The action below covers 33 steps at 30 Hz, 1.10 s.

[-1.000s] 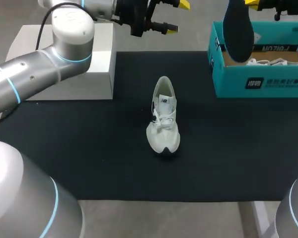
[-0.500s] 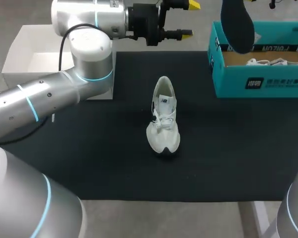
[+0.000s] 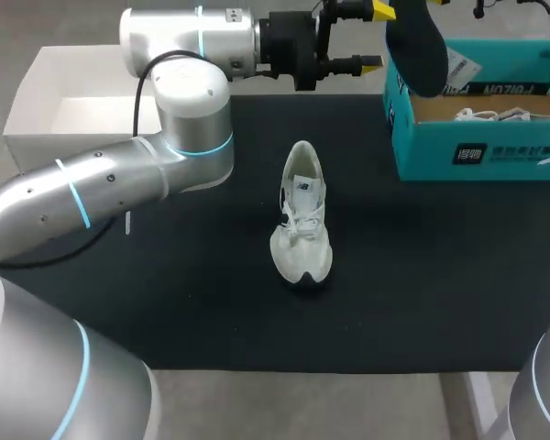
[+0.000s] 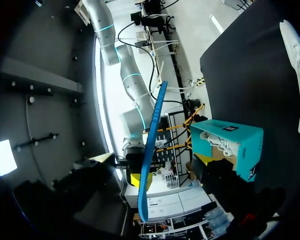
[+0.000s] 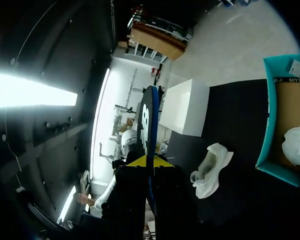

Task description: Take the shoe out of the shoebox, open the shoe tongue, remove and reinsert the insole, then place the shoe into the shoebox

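The black bench (image 3: 165, 302) is carrying everything. My left arm (image 3: 119, 183) is hanging over it. The teal shoebox (image 3: 481, 156) is sitting at the back. The white shoe (image 3: 302, 220) is standing on the bench, left of the shoebox and apart from it. The dark insole (image 3: 417, 46) is hanging over the shoebox's left end. The right gripper (image 5: 146, 161) is pinching it between both fingers. The left gripper (image 3: 378, 37) is hanging just beside the shoebox's left end, fingers apart, holding nothing.

The left gripper (image 3: 376, 37) has swung rightward along the far edge of the mat (image 3: 183, 302), and its spread fingers are now just beside the insole (image 3: 418, 48). The insole has drifted left, from above the shoebox (image 3: 481, 151) toward its left wall. I cannot tell whether the gripper and insole touch.
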Available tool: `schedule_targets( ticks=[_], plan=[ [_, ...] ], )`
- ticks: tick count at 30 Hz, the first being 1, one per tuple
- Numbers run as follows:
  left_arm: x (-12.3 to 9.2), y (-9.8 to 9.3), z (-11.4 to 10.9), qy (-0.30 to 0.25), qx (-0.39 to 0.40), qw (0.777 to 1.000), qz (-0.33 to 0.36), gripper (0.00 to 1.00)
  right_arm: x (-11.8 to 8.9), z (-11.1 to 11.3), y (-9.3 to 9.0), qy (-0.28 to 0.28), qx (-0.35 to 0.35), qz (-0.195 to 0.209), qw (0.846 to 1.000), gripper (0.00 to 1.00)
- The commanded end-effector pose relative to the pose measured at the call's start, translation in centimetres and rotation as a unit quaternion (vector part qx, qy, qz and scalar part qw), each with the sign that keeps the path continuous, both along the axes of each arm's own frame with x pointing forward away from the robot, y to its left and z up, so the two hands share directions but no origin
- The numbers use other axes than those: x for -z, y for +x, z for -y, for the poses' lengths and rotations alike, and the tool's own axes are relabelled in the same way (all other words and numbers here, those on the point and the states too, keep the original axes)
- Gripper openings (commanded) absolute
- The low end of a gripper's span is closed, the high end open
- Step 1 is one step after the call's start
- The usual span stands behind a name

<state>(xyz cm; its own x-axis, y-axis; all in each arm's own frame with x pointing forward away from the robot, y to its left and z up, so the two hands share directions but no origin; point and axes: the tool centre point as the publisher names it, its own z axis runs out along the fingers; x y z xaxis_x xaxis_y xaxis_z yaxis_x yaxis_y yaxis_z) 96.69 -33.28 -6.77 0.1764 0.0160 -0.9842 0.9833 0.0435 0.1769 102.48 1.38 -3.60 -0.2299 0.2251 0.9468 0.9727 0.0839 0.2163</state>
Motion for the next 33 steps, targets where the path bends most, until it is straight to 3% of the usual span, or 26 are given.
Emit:
schedule_targets(
  ticks=[1, 2, 3, 8, 11, 20, 22, 23, 24, 33],
  plan=[
    [0.3, -0.3, 0.5, -0.005, -0.002, 1.0, 0.002, 0.74, 0.1, -0.3, 0.8, -0.001, -0.007, -0.001, 1.0, 0.0],
    [0.3, -0.4, 0.5, -0.005, -0.002, 1.0, 0.003, 0.53, 0.1, -0.3, 0.8, 0.0, -0.007, -0.001, 1.0, 0.0],
    [0.3, -0.5, 0.5, -0.005, -0.002, 1.0, 0.003, 0.49, 0.1, -0.3, 0.9, 0.0, -0.007, -0.001, 1.0, 0.0],
    [0.7, -0.9, 0.6, 0.0, 0.0, 1.0, 0.005, 0.47, 0.3, -0.7, 1.1, 0.006, -0.004, -0.005, 1.0, 0.0],
    [0.9, -0.9, 0.9, 0.001, 0.001, 1.0, 0.005, 0.33, 0.4, -1.2, 1.1, 0.015, 0.003, -0.005, 1.0, 0.0],
    [0.8, -0.7, 2.1, 0.0, 0.007, 1.0, 0.01, 0.32, 0.6, -1.9, 0.5, 0.027, 0.014, 0.001, 1.0, 0.0],
    [0.9, -0.7, 2.1, 0.0, 0.007, 1.0, 0.01, 0.27, 0.7, -1.9, 0.2, 0.03, 0.017, 0.002, 0.999, 0.0],
    [0.9, -0.6, 2.1, 0.0, 0.007, 1.0, 0.01, 0.05, 0.8, -1.9, 0.1, 0.03, 0.018, 0.002, 0.999, 0.0],
    [1.0, -0.6, 2.1, 0.001, 0.008, 1.0, 0.01, 0.0, 0.8, -2.0, 0.0, 0.03, 0.018, 0.001, 0.999, 0.0],
    [1.3, -0.3, 2.0, 0.003, 0.011, 1.0, 0.004, 0.0, 0.7, -2.1, -0.5, 0.041, 0.036, 0.021, 0.998, 0.0]
  ],
)
